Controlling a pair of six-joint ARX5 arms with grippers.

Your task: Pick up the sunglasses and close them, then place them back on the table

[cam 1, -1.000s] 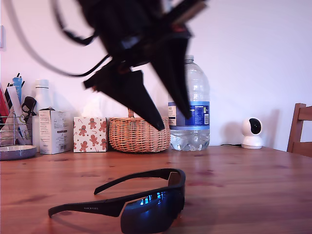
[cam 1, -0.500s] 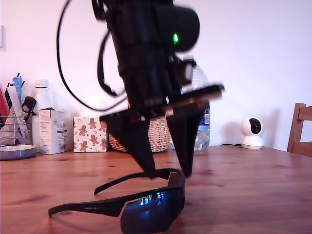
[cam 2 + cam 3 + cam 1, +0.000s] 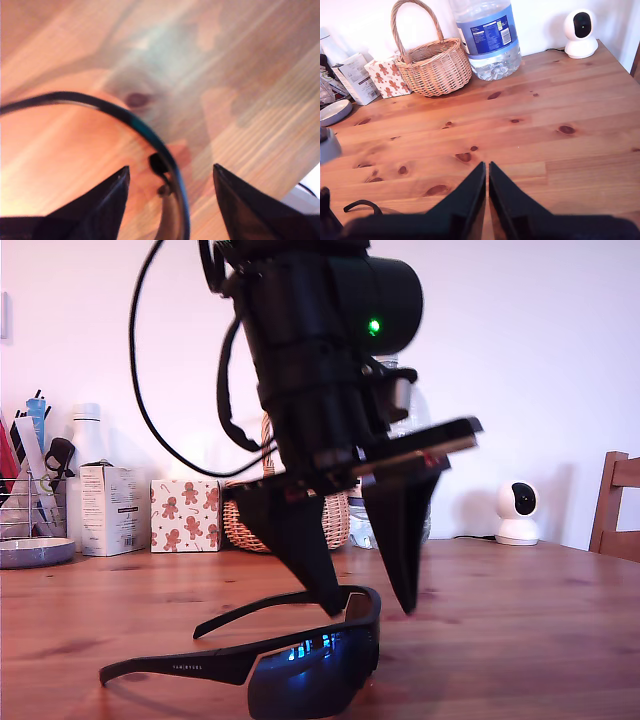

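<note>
The sunglasses (image 3: 310, 665) lie unfolded on the table (image 3: 520, 640), near the front of the exterior view, with a black frame and blue mirrored lenses. My first gripper (image 3: 371, 608) stands open over them, one finger on each side of the frame's top bar, its tips just above the wood. In the first wrist view the black frame (image 3: 145, 135) curves between the spread fingers of that gripper (image 3: 170, 167). My second gripper (image 3: 486, 164) is shut with nothing in it, hovering above the table (image 3: 560, 100). The end of a thin black sunglasses arm (image 3: 362, 204) shows in the second wrist view.
A wicker basket (image 3: 432, 67), a large water bottle (image 3: 490, 40) and a white camera (image 3: 517, 512) line the back wall. A gingerbread-print box (image 3: 185, 515) and a utensil rack (image 3: 30, 490) stand at the exterior view's left. A wooden chair (image 3: 615, 505) shows at its right.
My first gripper has come down from high above the table to straddle the sunglasses' frame, then shifted slightly toward the exterior view's right. The sunglasses have not moved.
</note>
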